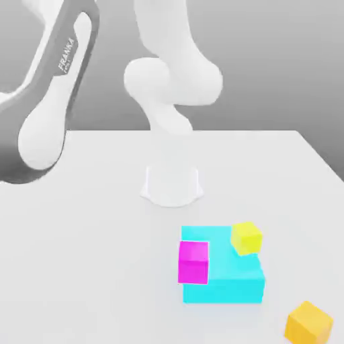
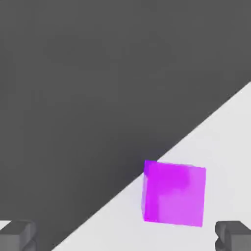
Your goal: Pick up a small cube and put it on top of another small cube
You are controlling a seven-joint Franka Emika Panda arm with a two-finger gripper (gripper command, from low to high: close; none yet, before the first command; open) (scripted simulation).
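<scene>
In the hand view a small violet-purple cube [image 2: 174,195] rests on the white table [image 2: 228,132], close to the table's edge, with dark floor beyond it. My gripper [image 2: 125,238] is open and holds nothing. Its two grey fingertips [image 2: 18,234] stand wide apart, with the cube a short way ahead of them and nearer to one finger. In the exterior view the white arm [image 1: 54,101] reaches up and off toward that view's left.
A flat cyan block [image 1: 225,282] lies on the table in front of the arm's base [image 1: 172,183]. A yellow cube [image 1: 246,238] sits on it and a magenta cube [image 1: 193,261] is at its left edge. An orange cube [image 1: 308,323] lies near the front right.
</scene>
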